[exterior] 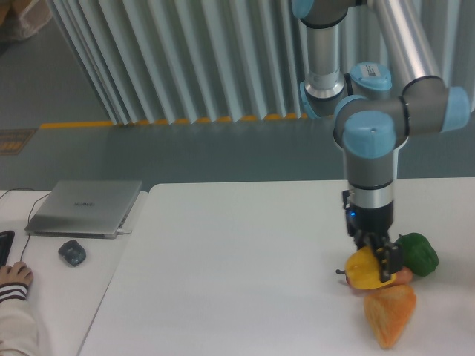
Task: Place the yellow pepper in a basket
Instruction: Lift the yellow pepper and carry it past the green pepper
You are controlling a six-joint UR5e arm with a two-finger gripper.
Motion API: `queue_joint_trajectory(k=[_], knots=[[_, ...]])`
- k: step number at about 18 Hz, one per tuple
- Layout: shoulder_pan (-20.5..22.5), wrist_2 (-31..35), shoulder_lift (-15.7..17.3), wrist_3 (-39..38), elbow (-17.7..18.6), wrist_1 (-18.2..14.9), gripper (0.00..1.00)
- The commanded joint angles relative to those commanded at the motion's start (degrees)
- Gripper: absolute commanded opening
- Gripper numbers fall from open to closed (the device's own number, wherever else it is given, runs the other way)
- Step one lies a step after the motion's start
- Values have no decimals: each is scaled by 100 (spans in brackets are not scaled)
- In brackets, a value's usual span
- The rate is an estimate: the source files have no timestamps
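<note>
At the far left edge, around 8 o'clock, a hand [12, 276] in a striped cuff rests on the side desk. Just right of it lies a small dark mouse [72, 252], and above that, toward 9 o'clock, a closed grey laptop [84, 207]. The white table [223, 274] fills the middle and lower part of the view. At about 4 o'clock the arm [369, 159] points straight down, and its gripper [379, 261] is pinching the yellow pepper [364, 271], which hangs well above the table top. Right behind the pepper a bit of the red pepper [401, 278] peeks out, mostly hidden. Below it, toward 5 o'clock, lies the orange wedge [389, 314]. The green pepper [418, 252] sits just to the right of the gripper.
</note>
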State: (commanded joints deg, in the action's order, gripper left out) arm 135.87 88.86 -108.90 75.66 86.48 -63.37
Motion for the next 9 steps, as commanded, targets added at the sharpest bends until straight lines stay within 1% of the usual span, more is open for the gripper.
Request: queue_joint_trajectory(k=[2,7,9], knots=[[158,9,53,229,44,0,45],[519,9,53,660,132,9,45],[817,0,53,1133,132,9,45]])
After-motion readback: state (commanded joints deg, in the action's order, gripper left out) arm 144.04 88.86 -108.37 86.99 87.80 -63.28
